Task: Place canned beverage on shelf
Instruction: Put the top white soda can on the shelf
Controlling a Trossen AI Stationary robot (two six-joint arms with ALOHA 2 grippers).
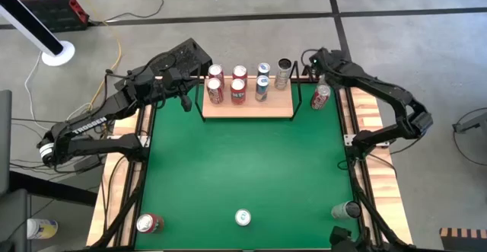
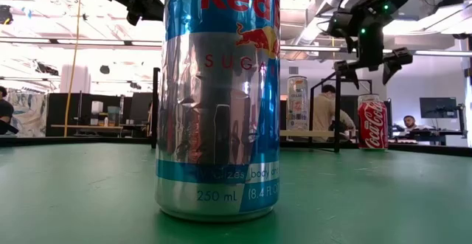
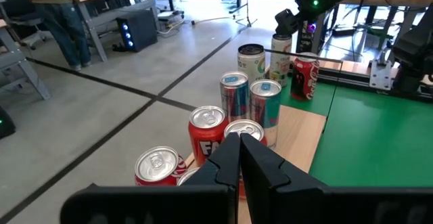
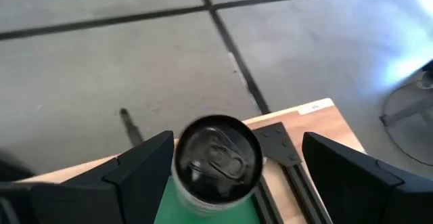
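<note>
Seven cans already stand on the flat light-wood shelf (image 1: 247, 103). The right gripper (image 4: 233, 160), jaws spread wide, hovers with a dark-topped silver can (image 4: 218, 158) between them, ungripped. The left gripper (image 3: 240, 146), jaws pressed together, waits above the shelf; several cans are left on the green surface (image 1: 243, 161).

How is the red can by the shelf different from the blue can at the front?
The red can is red with white writing; the blue can is blue and silver. The red can stands beside the shelf, under the open right gripper; the blue can stands far from both arms. Both stand upright on the table, not the shelf.
</note>
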